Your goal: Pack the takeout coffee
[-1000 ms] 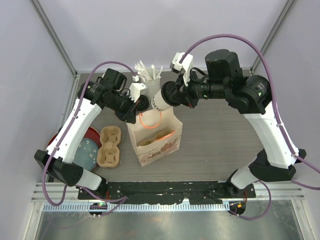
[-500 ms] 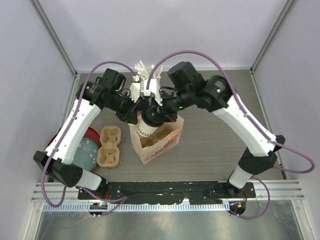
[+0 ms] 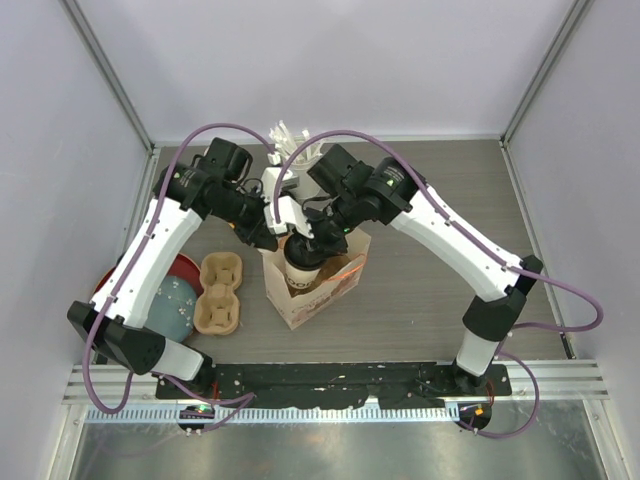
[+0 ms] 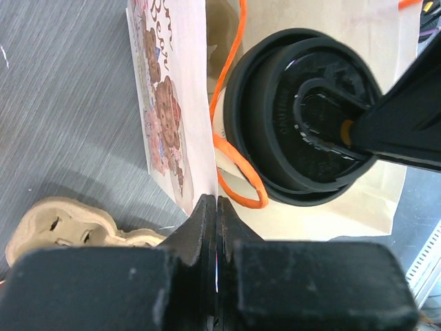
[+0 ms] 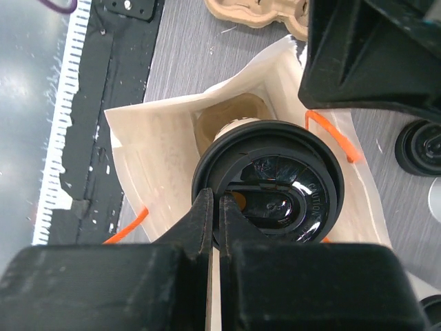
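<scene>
One takeout coffee (image 3: 297, 265), a white paper cup with a black lid (image 5: 275, 189), hangs upright in the open mouth of the printed paper bag (image 3: 318, 290). My right gripper (image 5: 219, 207) is shut on the lid's rim and holds the cup from above. The same lid (image 4: 303, 131) fills the left wrist view over the bag. My left gripper (image 4: 215, 207) is shut on the bag's left rim (image 4: 207, 138), beside an orange handle (image 4: 238, 176), and holds the mouth open. Below the cup, a tan rounded shape (image 5: 234, 114) lies inside the bag. No other capped cup shows.
A cardboard cup carrier (image 3: 220, 293) lies left of the bag, with stacked red and blue plates (image 3: 175, 300) beyond it at the table's left edge. A holder of white stirrers (image 3: 295, 145) stands at the back. A loose black lid (image 5: 420, 148) lies beside the bag.
My right arm has swung left with the cup, from behind the bag to over its mouth, and lowered it in. The left gripper has kept hold of the rim.
</scene>
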`<state>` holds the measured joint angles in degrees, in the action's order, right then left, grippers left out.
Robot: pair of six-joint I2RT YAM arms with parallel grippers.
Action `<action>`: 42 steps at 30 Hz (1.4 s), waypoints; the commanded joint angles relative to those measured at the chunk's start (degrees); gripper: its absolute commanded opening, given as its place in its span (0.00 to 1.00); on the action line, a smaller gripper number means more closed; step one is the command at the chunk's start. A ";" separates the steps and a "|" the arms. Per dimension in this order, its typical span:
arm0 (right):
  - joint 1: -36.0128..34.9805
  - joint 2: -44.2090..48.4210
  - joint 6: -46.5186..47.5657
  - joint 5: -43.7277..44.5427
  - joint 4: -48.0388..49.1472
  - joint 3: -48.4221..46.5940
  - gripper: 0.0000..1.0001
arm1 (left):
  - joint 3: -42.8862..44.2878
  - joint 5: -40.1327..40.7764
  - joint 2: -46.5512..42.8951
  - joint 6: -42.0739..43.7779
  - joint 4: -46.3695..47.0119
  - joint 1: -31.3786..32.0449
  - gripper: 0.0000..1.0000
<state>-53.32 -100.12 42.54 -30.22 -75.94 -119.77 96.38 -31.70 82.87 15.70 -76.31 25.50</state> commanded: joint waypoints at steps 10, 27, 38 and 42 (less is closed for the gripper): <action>-2.40 -3.16 18.18 1.82 -3.78 4.80 0.01 | 2.41 -5.38 1.42 1.35 1.52 -0.10 0.00; -2.75 -0.87 19.16 -1.95 6.59 19.13 0.01 | 1.27 -5.82 1.94 1.79 2.40 -0.10 0.00; -3.28 -7.11 18.02 3.14 2.11 15.00 0.01 | 1.36 -6.70 1.94 1.87 2.40 -0.10 0.00; -3.63 -8.78 17.49 3.85 1.85 14.91 0.01 | 1.79 -7.58 2.47 1.70 2.57 -0.10 0.00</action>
<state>-56.12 -106.91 60.77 -28.86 -72.82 -103.59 96.40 -36.42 84.77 16.97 -75.64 25.47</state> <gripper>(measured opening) 0.055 0.011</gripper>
